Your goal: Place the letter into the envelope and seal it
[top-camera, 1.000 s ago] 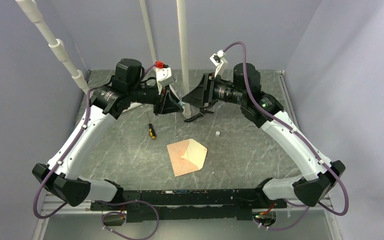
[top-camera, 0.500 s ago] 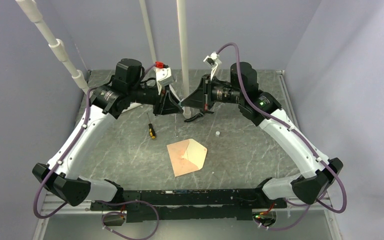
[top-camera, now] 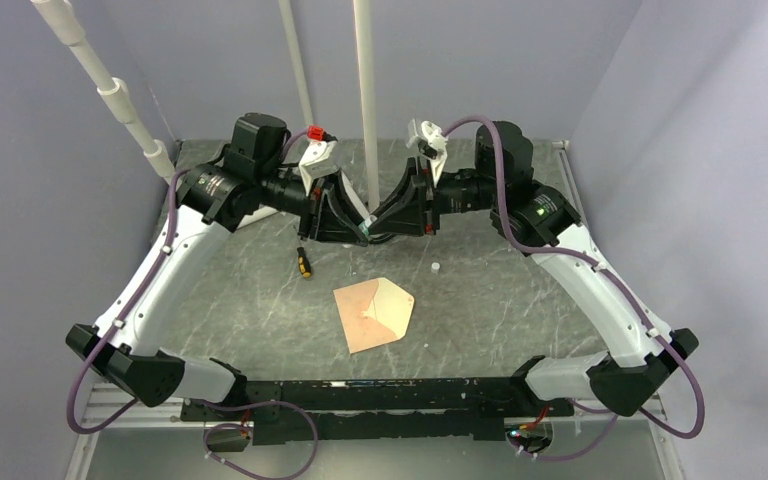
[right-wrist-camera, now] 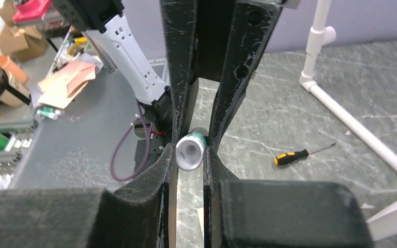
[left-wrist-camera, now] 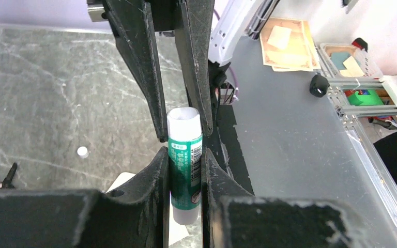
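Gripping one glue stick (left-wrist-camera: 185,170) between them, the left gripper (left-wrist-camera: 184,155) and the right gripper (right-wrist-camera: 189,155) meet nose to nose above the far middle of the table (top-camera: 480,310). The left jaws are closed on the green body and the right jaws on the white end. The stick's long axis runs from one gripper to the other, slanting steeply up toward the right one. The envelope (top-camera: 360,318) lies flat on the table on the near side of this meeting point, below it and toward the arm bases. It sits about midway between the two arms, so neither is clearly nearer. Its paler pointed flap (top-camera: 397,303) is open and points to the robot's right. The letter cannot be made out as a separate sheet, and whether it is inside the envelope cannot be confirmed. A screwdriver (top-camera: 304,262) lies left of the envelope, near but apart, and a small white piece (top-camera: 436,267) lies to its right and farther back. Judgement: neither sits on the path from stick to flap, and the upright white pole (top-camera: 365,100) stands behind the grippers, off that path. One gripper would probably have to let go before the stick can descend to the flap.
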Controlling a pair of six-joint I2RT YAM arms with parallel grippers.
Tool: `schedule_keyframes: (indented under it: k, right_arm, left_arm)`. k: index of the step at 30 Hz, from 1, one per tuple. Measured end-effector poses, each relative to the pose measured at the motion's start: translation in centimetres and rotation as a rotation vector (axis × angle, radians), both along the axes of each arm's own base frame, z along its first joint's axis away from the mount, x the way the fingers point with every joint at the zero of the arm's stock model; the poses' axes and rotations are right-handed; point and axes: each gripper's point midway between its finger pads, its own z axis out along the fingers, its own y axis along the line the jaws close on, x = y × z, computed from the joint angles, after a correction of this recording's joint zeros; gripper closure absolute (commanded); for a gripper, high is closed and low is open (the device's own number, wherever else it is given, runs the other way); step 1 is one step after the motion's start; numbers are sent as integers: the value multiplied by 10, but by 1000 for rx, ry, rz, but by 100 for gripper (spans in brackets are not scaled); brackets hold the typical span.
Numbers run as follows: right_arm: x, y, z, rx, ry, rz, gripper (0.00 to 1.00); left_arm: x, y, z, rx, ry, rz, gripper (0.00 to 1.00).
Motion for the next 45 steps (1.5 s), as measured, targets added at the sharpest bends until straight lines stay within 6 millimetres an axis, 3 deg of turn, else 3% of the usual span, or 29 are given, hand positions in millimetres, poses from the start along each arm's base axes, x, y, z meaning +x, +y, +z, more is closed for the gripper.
schedule_keyframes:
  k: [8, 13, 23, 27, 30, 39, 42, 45]
  right_arm:
    - [-8, -1, 11, -7, -140, 103, 100]
    - [-2, -1, 11, -20, -131, 69, 100]
    - [57, 4, 6, -1, 228, -371, 100]
    - [71, 3, 4, 23, 304, -469, 100]
    - [71, 5, 3, 36, 266, -444, 100]
    - [42, 0, 6, 22, -8, -224, 100]
    - [54, 2, 10, 0, 71, -299, 100]
    - [79, 8, 9, -3, 329, -493, 100]
  left_arm:
    - [-9, -2, 11, -65, -6, -61, 98]
    - [-3, -4, 10, -66, -16, -35, 98]
    - [61, 1, 4, -30, -201, 332, 98]
    - [75, 1, 4, -33, -222, 398, 98]
    - [74, 0, 3, -31, -207, 389, 97]
    - [47, -5, 5, -38, -137, 247, 98]
    - [54, -4, 9, -48, -164, 279, 97]
    - [77, 2, 9, -46, -217, 391, 98]
